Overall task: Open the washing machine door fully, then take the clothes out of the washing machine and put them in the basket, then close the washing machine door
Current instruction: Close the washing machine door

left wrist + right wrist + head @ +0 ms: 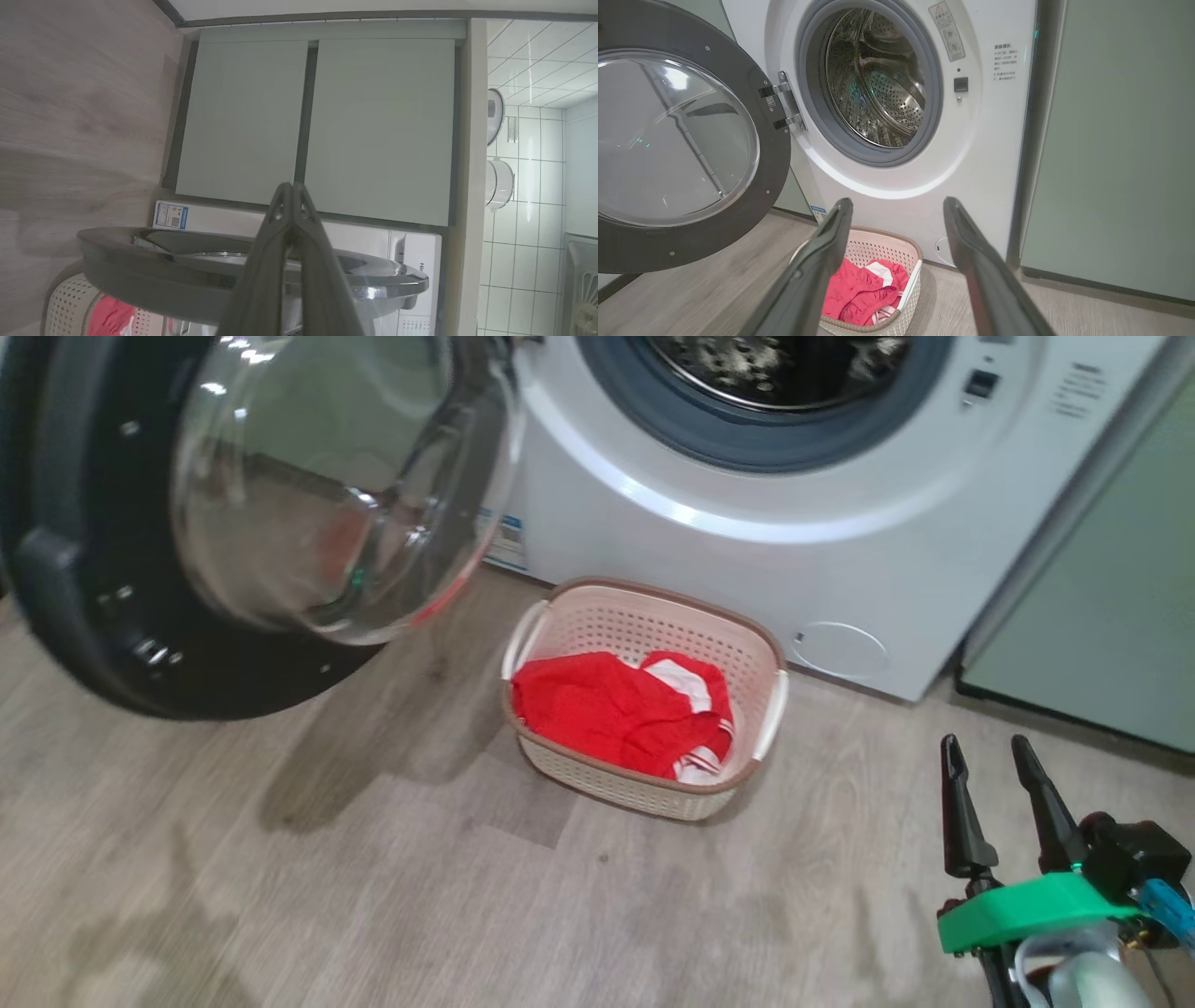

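One washing machine (747,551); one washing machine door (84,616), on two hinge brackets (774,88); one basket (644,616) with two white handles (773,714); clothes (607,709): one red heap, garment count indeterminable; at least three pale green cabinet panels (243,121); two claws: left claw (292,187), right claw (985,744).
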Robot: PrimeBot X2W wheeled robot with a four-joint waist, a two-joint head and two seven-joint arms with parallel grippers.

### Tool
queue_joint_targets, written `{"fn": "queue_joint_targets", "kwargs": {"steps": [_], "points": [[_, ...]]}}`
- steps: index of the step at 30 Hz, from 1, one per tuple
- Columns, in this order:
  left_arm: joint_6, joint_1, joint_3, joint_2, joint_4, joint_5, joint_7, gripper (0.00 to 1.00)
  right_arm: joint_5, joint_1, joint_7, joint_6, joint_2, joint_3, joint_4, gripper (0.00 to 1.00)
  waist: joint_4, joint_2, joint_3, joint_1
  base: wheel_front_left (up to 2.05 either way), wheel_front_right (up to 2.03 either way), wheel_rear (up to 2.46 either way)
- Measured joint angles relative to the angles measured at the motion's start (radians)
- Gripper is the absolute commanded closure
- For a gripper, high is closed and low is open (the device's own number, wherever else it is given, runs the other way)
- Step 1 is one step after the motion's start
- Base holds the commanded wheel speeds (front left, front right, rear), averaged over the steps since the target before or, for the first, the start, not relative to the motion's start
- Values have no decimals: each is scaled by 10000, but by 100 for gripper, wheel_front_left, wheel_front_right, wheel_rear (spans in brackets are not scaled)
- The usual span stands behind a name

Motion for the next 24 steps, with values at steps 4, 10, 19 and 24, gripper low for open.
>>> {"fn": "queue_joint_targets", "kwargs": {"steps": [4, 10, 19, 24], "points": [[-180, -254, -238, 148, 221, 86, 451, 100, 0, -172, 0, 0, -86, 61, -4, 0, -409, 0, 162, 0, 0, 0, 0], [-364, -417, -458, 211, 360, 148, 917, 100, 0, -259, 0, 0, -127, 17, -17, 0, -874, 0, 453, 0, 0, 0, 0], [-809, -428, -773, 29, 259, 163, 1893, 100, 0, -263, 0, 0, -171, -192, -38, 0, -895, 0, 662, 0, 0, 0, 0], [-970, -407, -1258, -631, -272, 163, 2951, 100, 0, -265, 0, 0, -169, -263, -40, 0, -648, 0, 601, 0, 0, 0, 0]]}}
